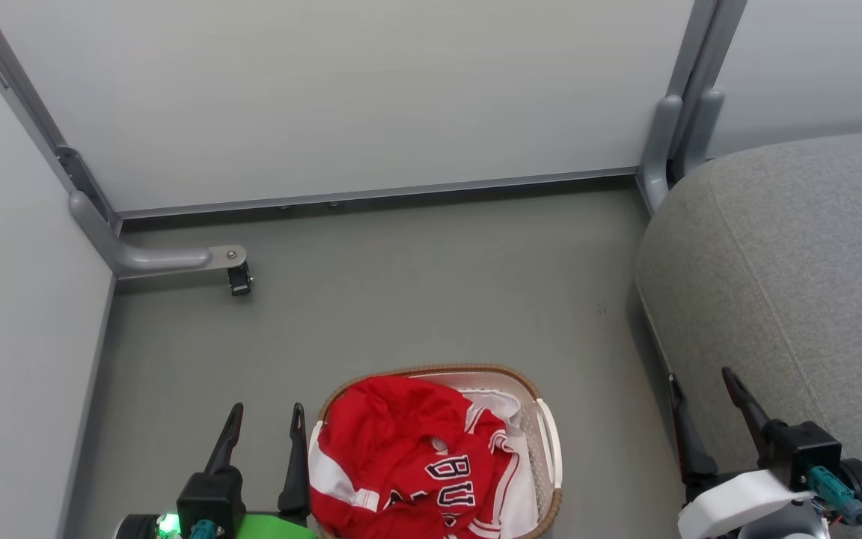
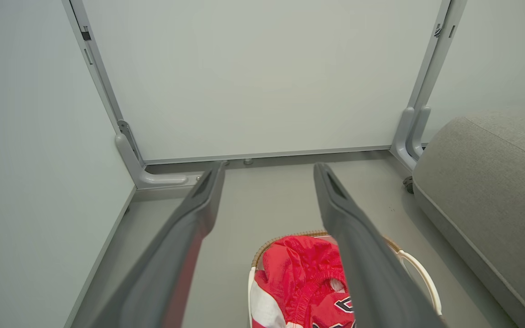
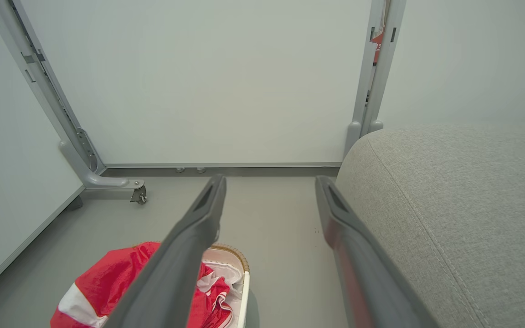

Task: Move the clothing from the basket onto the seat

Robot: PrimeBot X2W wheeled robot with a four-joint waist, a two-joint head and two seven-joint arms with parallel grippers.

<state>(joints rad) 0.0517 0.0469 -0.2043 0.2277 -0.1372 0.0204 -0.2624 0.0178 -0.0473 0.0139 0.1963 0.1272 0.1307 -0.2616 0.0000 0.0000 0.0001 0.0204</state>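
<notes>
The basket (image 1: 543, 419) with a brown woven rim stands on the grey floor at the bottom centre, heaped with the red clothing (image 1: 401, 449) showing white trim and part of its lettering. My left gripper (image 1: 266, 408) stands open just left of the basket with nothing between its fingers. My right gripper (image 1: 700, 378) is open too, right of the basket at the edge of the grey seat (image 1: 798, 277). The left wrist view looks down past its open fingers at the clothing (image 2: 299, 278) and basket (image 2: 419, 273). The right wrist view has the clothing (image 3: 107, 282) lower left and the seat (image 3: 454, 205) right.
White partition panels (image 1: 341, 97) on grey frames close off the back and left. A grey panel foot with a castor (image 1: 239, 281) juts onto the floor at the left. Another grey upright (image 1: 663, 142) stands by the seat's far corner.
</notes>
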